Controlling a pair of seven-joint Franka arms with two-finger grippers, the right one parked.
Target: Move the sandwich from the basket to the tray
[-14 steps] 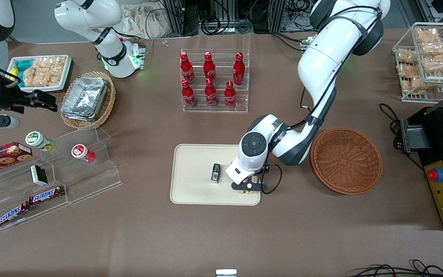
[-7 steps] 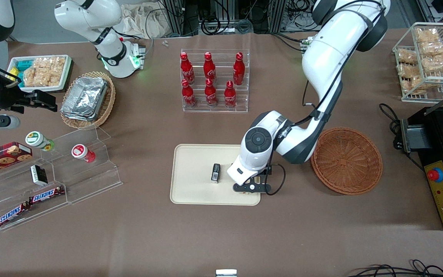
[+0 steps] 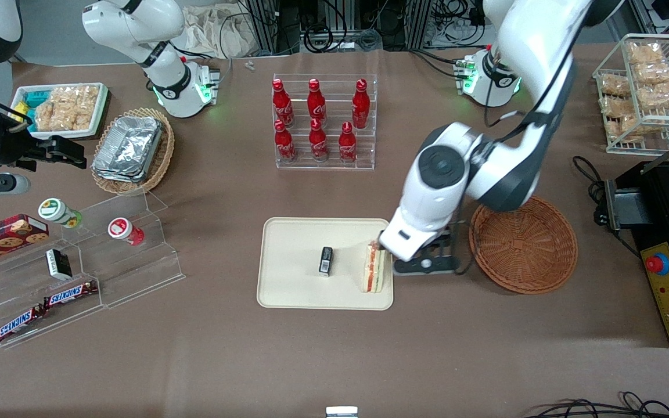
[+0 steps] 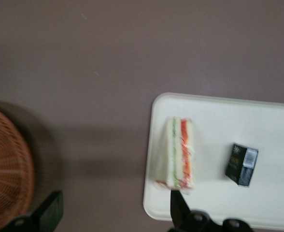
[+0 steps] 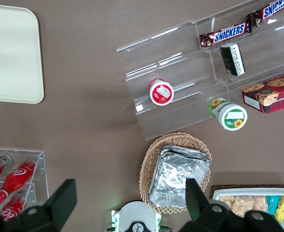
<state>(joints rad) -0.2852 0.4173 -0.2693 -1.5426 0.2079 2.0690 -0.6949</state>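
We see the clear-wrapped triangular white-bread sandwich (image 3: 374,268) resting on the flat cream-beige tray (image 3: 294,249) at its edge nearest the empty round reddish-brown wicker basket (image 3: 523,242), so our released claw (image 3: 425,265) hangs spread above the brown worktop (image 3: 224,348) between tray and basket.

The arm hides the tool (image 3: 425,264) and part of the basket (image 3: 529,247).

My gripper (image 3: 425,265) hangs empty above the table, fingers (image 4: 179,208) spread wide, wrist pointing straight down.
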